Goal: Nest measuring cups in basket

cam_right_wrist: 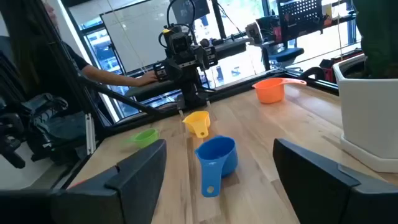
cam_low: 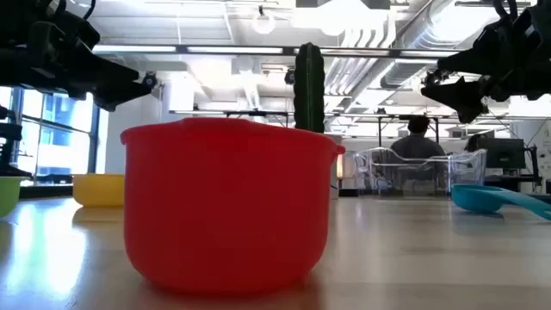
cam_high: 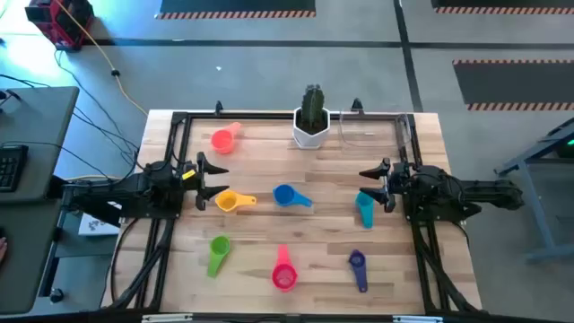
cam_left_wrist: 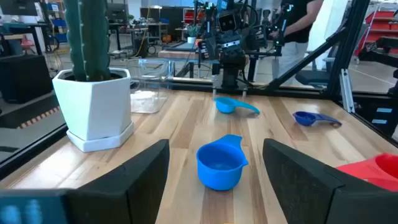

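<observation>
Measuring cups (cam_high: 284, 196) lie scattered across the bench (cam_high: 260, 161); basket (cam_high: 369, 128) at far edge beside potted cactus (cam_high: 311, 117). Left gripper (cam_high: 203, 182) and right gripper (cam_high: 370, 186) spread wide, empty.

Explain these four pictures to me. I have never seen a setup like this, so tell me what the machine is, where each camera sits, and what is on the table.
This is a robot with two dark arms at a wooden table. One picture looks straight down from above, one looks level across the tabletop, and two come from cameras on the arms' wrists.

From above, the left gripper is at the table's left edge and the right gripper at its right edge. Both have their fingers open and hold nothing.

Seven small measuring cups lie scattered: orange-red, yellow, blue, teal, green, pink and purple. At the far edge stand a cactus in a white pot and, beside it, a clear basket, which looks empty.

The big red shape in the level view is the pink cup close to that camera.
</observation>
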